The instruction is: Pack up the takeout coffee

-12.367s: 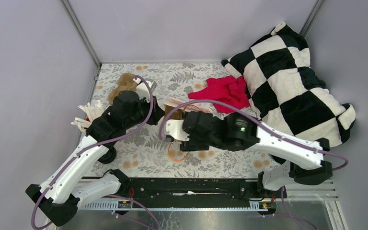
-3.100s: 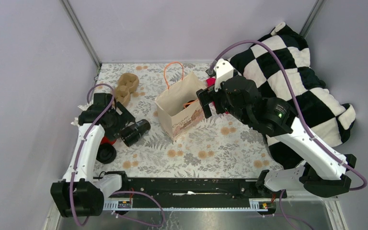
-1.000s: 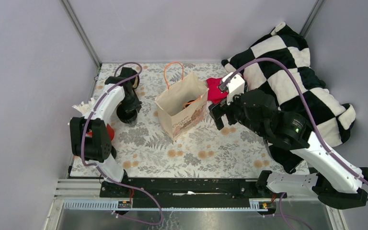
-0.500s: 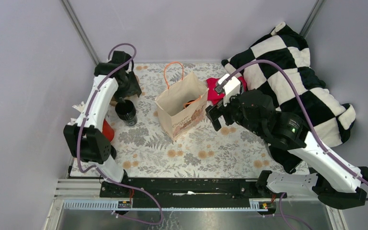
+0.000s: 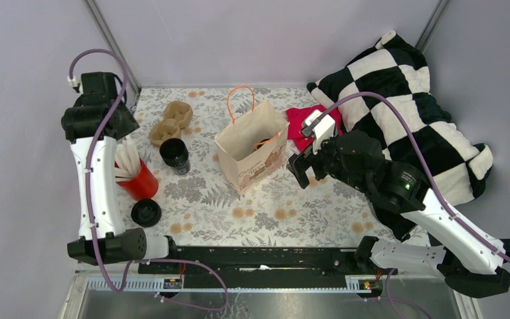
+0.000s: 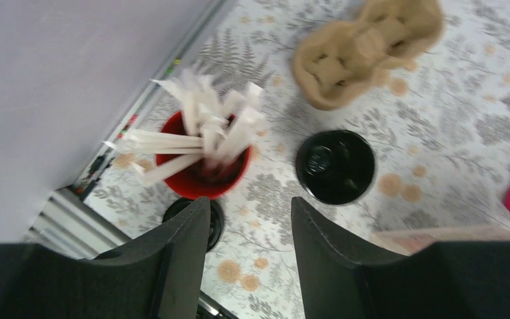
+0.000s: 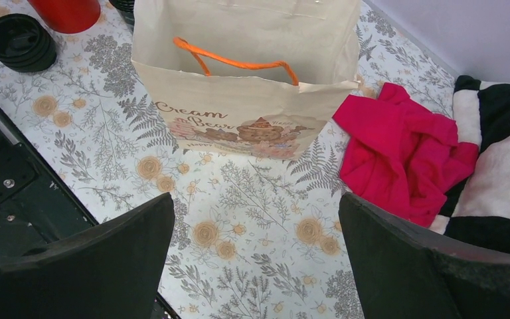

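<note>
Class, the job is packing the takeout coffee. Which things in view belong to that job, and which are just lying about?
Belongs to the job: black coffee cup, paper bag, cardboard cup tray, red cup of straws, black lids.

Lying about: red cloth, checkered pillow.

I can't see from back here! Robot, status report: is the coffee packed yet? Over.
Left gripper open, empty. Right gripper open, facing bag. Coffee upright, outside bag. Straw cup close beside it.
</note>
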Robot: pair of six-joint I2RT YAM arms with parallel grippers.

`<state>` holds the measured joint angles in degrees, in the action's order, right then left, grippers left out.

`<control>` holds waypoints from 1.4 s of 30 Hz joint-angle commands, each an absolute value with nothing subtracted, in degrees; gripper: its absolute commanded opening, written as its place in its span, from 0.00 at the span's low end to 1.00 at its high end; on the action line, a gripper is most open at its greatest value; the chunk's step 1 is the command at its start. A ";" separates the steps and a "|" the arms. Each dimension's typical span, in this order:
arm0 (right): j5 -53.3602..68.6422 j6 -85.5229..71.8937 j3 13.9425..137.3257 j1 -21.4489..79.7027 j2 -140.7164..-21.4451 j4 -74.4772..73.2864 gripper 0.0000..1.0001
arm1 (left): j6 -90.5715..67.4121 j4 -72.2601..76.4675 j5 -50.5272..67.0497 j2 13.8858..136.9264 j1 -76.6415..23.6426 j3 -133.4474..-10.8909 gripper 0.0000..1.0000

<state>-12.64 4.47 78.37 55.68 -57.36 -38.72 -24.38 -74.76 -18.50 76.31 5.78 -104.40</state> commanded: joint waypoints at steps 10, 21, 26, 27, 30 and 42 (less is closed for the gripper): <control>-12.01 4.52 78.31 54.75 -56.49 -36.13 1.00 | -23.80 -72.31 -16.72 82.37 18.48 -98.18 0.41; -13.63 3.27 76.48 54.58 -54.96 -35.90 1.00 | -21.83 -69.85 -11.17 84.51 19.04 -94.53 0.42; -13.93 4.07 76.38 54.36 -54.76 -35.82 1.00 | -21.53 -68.90 -11.97 84.79 19.04 -93.21 0.40; -14.02 4.09 76.31 54.32 -54.68 -35.71 1.00 | -21.53 -68.44 -12.10 85.00 18.99 -93.08 0.40; -13.87 4.32 76.25 54.16 -54.51 -35.72 1.00 | -21.53 -68.03 -12.47 86.16 19.06 -93.10 0.39; -13.75 4.38 76.55 54.00 -54.41 -35.95 1.00 | -21.59 -68.43 -16.50 85.80 18.90 -91.96 0.25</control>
<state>-12.84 4.16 76.20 54.57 -55.22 -37.85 -22.22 -69.60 -14.28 86.96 18.98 -92.68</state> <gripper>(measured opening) 0.994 0.268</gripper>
